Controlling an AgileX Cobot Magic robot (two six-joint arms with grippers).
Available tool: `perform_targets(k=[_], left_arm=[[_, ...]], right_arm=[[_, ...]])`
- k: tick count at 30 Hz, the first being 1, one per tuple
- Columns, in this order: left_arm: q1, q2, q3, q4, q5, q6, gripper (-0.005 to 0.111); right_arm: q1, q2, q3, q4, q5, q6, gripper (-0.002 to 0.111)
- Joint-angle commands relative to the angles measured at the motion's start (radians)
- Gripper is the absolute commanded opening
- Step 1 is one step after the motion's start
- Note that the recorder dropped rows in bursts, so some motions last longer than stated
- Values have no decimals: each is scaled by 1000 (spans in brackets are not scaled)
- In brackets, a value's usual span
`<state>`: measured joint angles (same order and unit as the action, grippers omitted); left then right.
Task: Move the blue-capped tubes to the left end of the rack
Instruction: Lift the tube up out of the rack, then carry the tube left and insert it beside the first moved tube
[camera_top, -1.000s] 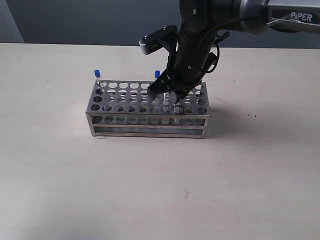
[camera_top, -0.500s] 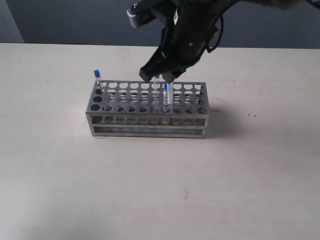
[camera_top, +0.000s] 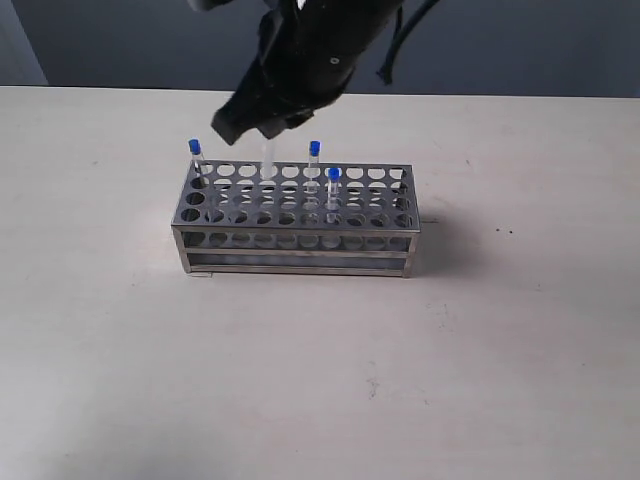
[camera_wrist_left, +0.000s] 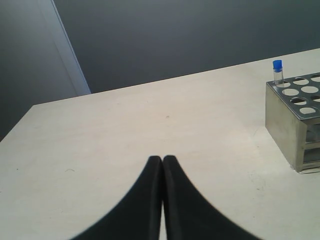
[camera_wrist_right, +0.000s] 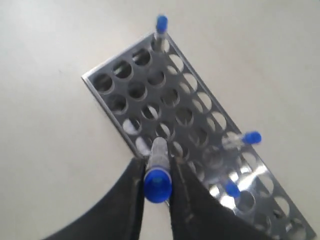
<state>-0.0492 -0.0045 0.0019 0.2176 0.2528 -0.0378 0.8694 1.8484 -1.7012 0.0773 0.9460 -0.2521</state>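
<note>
The steel rack (camera_top: 296, 240) stands mid-table. One of the blue-capped tubes (camera_top: 196, 160) sits in its far left back corner hole. Two more stand further right, one in the back row (camera_top: 314, 162) and one nearer the front (camera_top: 333, 190). My right gripper (camera_top: 262, 128) hovers above the rack's left-middle, shut on a fourth tube (camera_top: 267, 165) that hangs clear of the holes. In the right wrist view that tube's blue cap (camera_wrist_right: 157, 184) sits between the fingers of the right gripper (camera_wrist_right: 157, 167), over the rack (camera_wrist_right: 90, 80). My left gripper (camera_wrist_left: 162, 159) is shut and empty, held level well above the table, away from the rack.
Bare beige table (camera_top: 320, 380) surrounds the rack on all sides. A dark wall (camera_top: 120, 40) runs behind the table's far edge. Most rack holes hold nothing, including those next to the corner tube (camera_wrist_right: 161, 27).
The right gripper has risen out of the rack's right-middle with a tube and carried it leftward. A tube that it hid a second ago now shows. The rack stayed put.
</note>
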Motion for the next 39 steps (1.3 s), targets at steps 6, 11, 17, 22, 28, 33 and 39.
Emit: perform_targets(k=[6, 11, 17, 22, 28, 33, 39], left_arm=[[-6, 4, -2, 4, -13, -3, 0], [-6, 4, -2, 4, -13, -3, 0], [-6, 4, -2, 4, -13, -3, 0], [-6, 4, -2, 4, -13, -3, 0], [-6, 4, -2, 4, -13, -3, 0], [-6, 4, -2, 4, -13, -3, 0], [-6, 4, -2, 4, -13, -3, 0]], right_arm=[[3, 289, -424, 77, 127, -93, -1], [5, 432, -581, 118, 230, -95, -1], [5, 475, -598, 109, 179, -110, -1], [5, 485, -598, 109, 157, -110, -1], [5, 499, -598, 113, 141, -110, -1], [5, 531, -598, 119, 142, -110, -1], [5, 560, -598, 158, 123, -107, -1]])
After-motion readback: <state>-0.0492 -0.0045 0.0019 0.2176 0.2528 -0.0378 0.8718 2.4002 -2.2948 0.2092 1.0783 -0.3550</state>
